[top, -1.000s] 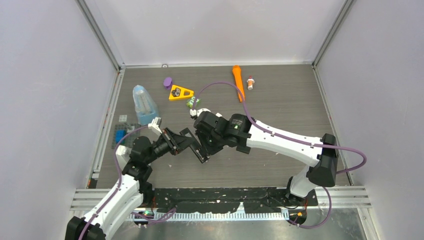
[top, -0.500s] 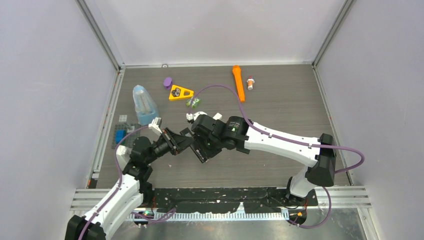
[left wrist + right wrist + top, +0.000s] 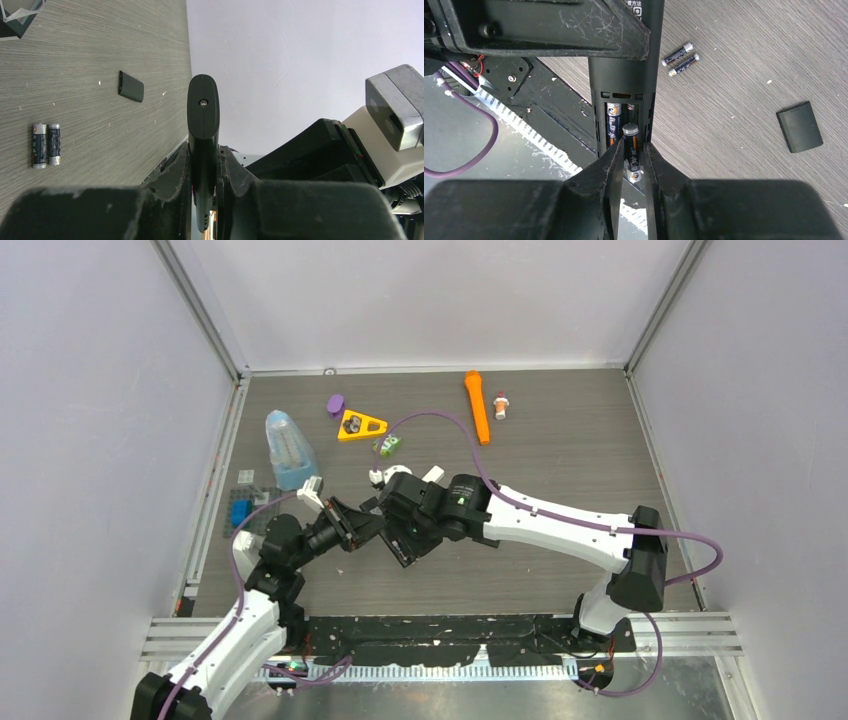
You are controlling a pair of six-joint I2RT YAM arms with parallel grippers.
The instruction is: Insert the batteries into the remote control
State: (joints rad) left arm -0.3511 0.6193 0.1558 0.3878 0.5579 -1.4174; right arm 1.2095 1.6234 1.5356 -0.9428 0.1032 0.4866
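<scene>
Clamping remote control point(image 3: 202, 115) | left pincer point(image 3: 204, 161); print "方法" | right pincer point(image 3: 633, 149) flanking battery point(image 3: 630, 134)

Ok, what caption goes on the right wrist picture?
Right gripper sets a second battery into the remote control, its bay open; two spare batteries lie on the table.

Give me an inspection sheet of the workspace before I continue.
Surface: grey wood-grain table, pale specks.
Job's things: remote control compartment open; seated battery in, second battery partly in; spare batteries and battery cover on the table.
Clutter: orange tool, yellow triangle, purple piece, clear container.
Grippers: left gripper shut on remote control; right gripper flanks second battery, grip unclear.
Cables: purple cable loops over the table.
Surroundings: pale walls, metal frame.
</scene>
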